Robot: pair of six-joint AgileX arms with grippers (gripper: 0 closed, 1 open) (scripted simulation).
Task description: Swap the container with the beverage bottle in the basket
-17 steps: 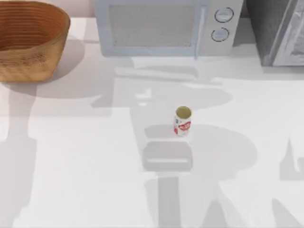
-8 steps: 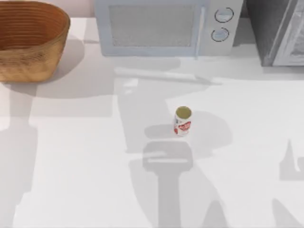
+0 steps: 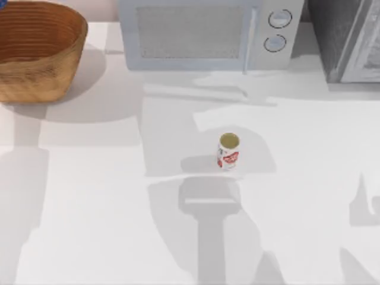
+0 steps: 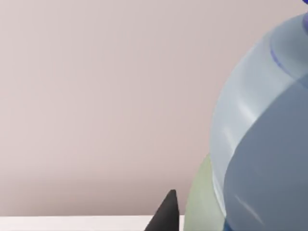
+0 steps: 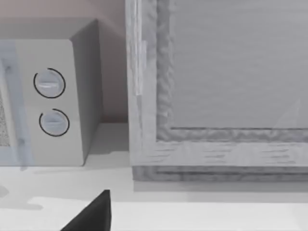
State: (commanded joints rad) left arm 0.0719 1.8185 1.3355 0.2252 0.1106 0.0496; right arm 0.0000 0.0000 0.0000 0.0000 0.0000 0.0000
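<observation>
On my left wrist view the beverage bottle runs off the frame, so I can't read its label. From above, the basket is cut off at the edge, as is the microwave.

The top view looks down on the surface before the microwave, which the right wrist view faces level and near, while the left wrist view faces a wall.
</observation>
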